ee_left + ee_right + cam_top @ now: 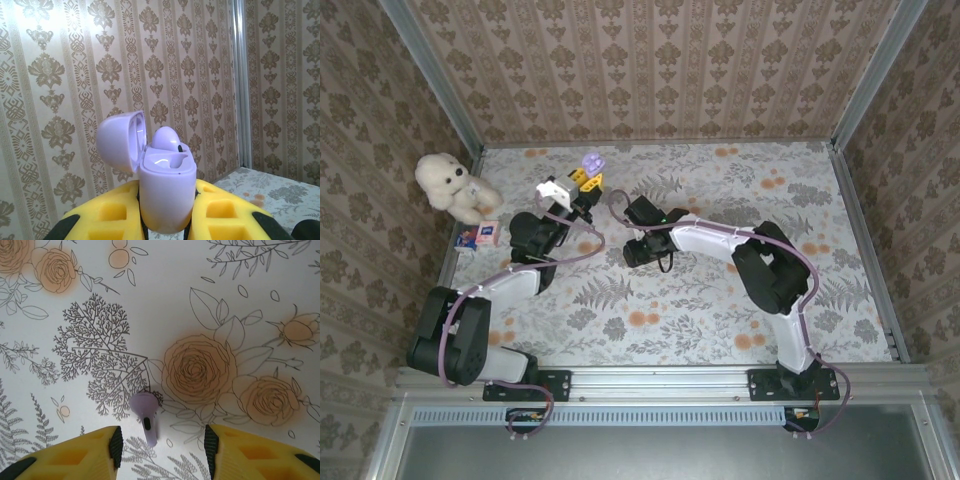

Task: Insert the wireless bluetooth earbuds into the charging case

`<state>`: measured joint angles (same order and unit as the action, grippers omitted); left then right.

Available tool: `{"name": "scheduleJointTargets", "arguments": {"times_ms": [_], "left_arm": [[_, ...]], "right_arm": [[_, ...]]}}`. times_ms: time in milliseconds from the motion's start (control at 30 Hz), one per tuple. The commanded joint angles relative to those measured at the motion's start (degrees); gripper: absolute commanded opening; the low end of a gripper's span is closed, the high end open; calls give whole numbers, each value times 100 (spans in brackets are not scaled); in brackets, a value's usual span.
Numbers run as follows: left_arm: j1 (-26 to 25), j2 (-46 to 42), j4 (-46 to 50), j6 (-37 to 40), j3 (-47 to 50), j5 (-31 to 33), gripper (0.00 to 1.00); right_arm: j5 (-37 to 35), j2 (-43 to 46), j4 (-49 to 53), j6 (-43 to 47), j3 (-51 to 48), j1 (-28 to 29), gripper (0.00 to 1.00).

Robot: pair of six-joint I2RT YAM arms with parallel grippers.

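Wireless bluetooth earbuds: one lilac earbud (145, 415) lies on the desk (250, 300) between the right tool's (162, 446) fingers, a little nearer its left finger. A second earbud (166, 137) seems seated in the charging case (167, 185), though glare makes that uncertain.
Right tool: jaws apart, straddling the loose earbud and touching neither side of it.
Left tool (167, 220): clamped on the case body, holding it upright off the desk, with the lid (120, 142) swung open to the tool's left.
Step in hand: picking up the loose earbud. Centre it between the pads, close across the bulb rather than the stem, and squeeze gently, since it looks smooth enough to squirt out.
Next: the empty pocket faces the left tool, so the stem should probably go in first.
Room: flat cloth lies open around the right tool. The plush toy (455, 187) and small box (478, 236) sit well beyond the left tool, and the walls are well apart from both.
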<state>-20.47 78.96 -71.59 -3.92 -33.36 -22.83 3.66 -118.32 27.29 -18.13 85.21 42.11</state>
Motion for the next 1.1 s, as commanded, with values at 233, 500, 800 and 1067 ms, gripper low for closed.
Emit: {"name": "scheduleJointTargets", "arguments": {"times_ms": [233,500,800,1067], "left_arm": [[63,-188,-139,-160,23,20,0],[64,-162,-147,-205,5,5,0],[65,-155,-149,-266,-5,-11,0],[63,-136,-160,-311,-2,-28,0]], "right_arm": [[-179,-545,565,308,606,151,48],[-483,-800,884,455,903,284,45],[-716,-1024,1075,475,1182,316,41],[-1060,-1050,1112,434,1243,433,39]]}}
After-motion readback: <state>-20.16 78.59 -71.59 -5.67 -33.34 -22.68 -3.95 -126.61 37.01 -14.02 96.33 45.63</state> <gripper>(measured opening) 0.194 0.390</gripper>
